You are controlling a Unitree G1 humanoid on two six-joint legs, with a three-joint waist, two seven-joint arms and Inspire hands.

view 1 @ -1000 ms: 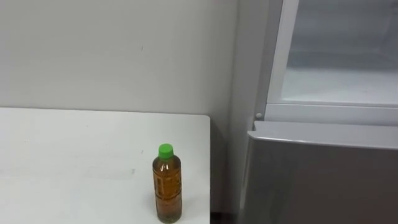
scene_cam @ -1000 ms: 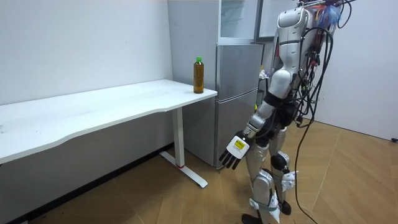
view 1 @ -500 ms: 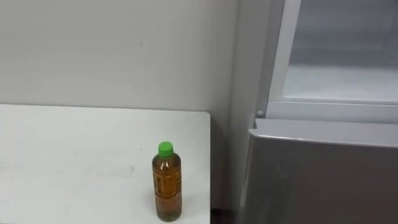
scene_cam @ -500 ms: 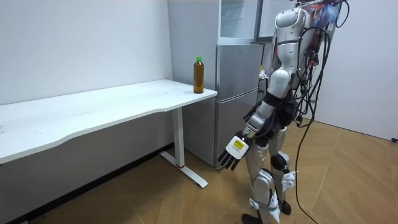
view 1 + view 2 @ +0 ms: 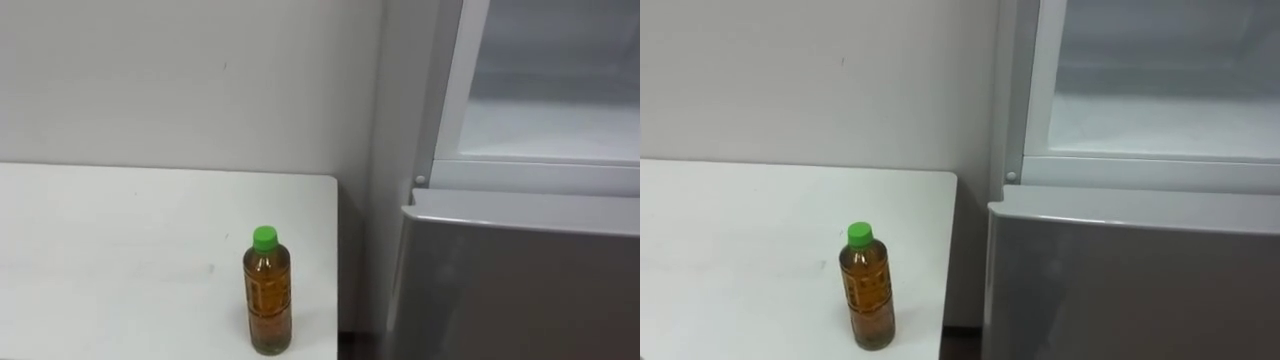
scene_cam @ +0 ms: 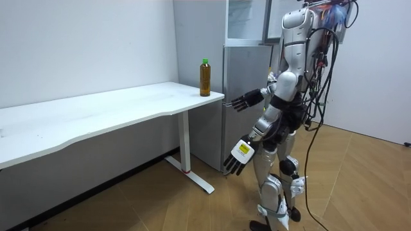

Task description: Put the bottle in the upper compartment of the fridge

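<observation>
the right hand (image 6: pixel 246 101) has come up since half a second ago: it was out of sight by the body, and now, in the room view, it reaches forward at waist height in front of the fridge (image 6: pixel 246 96), pointing towards the table's end. its fingers are stretched out and a little spread, and they hold nothing and touch nothing. it is well apart from the bottle (image 5: pixel 268 292).

the left hand (image 6: pixel 239 156) hangs low beside the thigh as before, on the side nearer the room camera. its fingers are loosely straight and fanned downward, and it is empty.

the bottle has not moved. it stands upright on the white table (image 5: pixel 120 230), near the table's front corner on the fridge side, with amber liquid inside, a label round its middle and a green cap on top. a narrow gap separates the table's edge from the fridge.

in the eye views the fridge's grey lower door (image 5: pixel 520 290) is closed. above it the upper compartment (image 5: pixel 550 130) shows a pale inside within a white frame.

the robot stands upright on the wooden floor (image 6: pixel 359 192), facing the fridge and the table's end, a step back from both.
</observation>
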